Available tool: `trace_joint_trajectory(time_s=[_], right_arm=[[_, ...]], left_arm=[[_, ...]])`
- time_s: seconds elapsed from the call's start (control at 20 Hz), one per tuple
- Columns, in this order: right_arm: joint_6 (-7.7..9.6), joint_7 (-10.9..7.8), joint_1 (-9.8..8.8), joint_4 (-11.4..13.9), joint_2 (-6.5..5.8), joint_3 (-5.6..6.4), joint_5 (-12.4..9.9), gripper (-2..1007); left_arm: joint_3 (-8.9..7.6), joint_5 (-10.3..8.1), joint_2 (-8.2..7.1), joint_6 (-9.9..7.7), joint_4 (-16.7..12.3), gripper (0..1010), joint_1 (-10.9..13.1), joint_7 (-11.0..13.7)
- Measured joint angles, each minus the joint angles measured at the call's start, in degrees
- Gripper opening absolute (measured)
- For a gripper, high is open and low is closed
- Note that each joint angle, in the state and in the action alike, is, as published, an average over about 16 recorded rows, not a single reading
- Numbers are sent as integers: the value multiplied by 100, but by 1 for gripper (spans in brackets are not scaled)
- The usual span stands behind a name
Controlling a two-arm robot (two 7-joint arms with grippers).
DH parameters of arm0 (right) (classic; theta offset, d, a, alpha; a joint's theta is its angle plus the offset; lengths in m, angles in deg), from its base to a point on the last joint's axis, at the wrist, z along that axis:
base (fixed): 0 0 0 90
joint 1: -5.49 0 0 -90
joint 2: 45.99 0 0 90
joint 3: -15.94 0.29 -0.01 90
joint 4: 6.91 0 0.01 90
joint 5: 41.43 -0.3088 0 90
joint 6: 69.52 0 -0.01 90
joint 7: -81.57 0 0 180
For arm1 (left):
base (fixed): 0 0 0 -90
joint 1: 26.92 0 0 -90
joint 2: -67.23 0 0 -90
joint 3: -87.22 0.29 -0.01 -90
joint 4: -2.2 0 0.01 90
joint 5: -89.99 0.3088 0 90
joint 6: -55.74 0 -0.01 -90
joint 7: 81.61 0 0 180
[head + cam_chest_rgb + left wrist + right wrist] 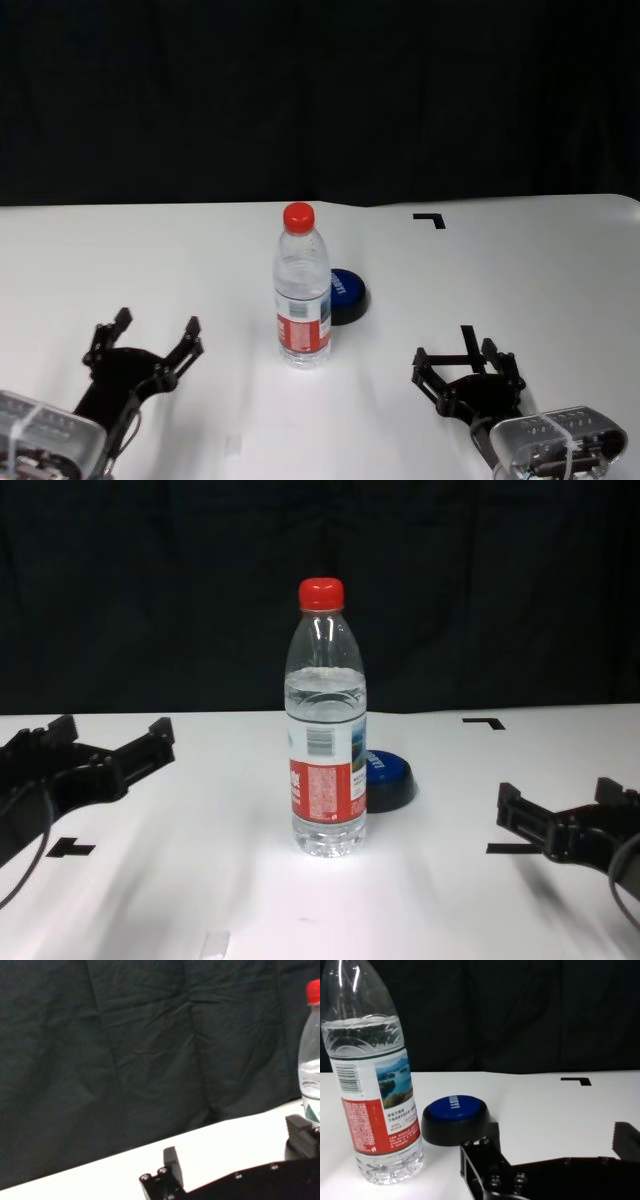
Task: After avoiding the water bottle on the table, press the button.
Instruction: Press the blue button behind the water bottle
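Left end effector (143, 337): low over the near left part of the surface (520, 290), well apart from the bottle; its two fingers are spread wide with nothing between them.
Right end effector (467, 364): low over the near right part of the surface, beside a short black mark (467, 337); fingers apart, nothing held.
Water bottle (302, 287): stands upright near the middle of the surface, between the two end effectors and a little beyond them; red cap on, water up to the shoulder.
Bottle label: red lower band with small white print too fine to read, a barcode on a white panel, and a lake-and-hills landscape picture in the right wrist view.
Button (346, 295): sits flat on the surface just behind the bottle and to the robot's right of it, partly hidden by the bottle in the head and chest views; blue dome on a black base.
Button writing: one line of white capitals on the dome, not clearly legible.
Far corner mark (430, 218): black L shape on the far right of the surface.
Background: dark cloth curtain (320, 100) behind the surface's far edge.
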Motion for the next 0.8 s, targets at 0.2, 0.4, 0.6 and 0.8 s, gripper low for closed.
trace_joint_trajectory(time_s=[0.2,0.4,0.6,0.8], right_arm=[[0,0,0,0,0,0,0,1003],[0,0,0,0,0,0,0,1003],[0,0,0,0,0,0,0,1003],[0,0,0,0,0,0,0,1003]], left_arm=[[-99,56,59,-13,-99,1009,121,-66],[-177,106,106,-24,-192,1009,222,-105],[-240,157,150,-36,-277,1010,313,-137],[-287,196,194,-48,-341,1010,389,-158]])
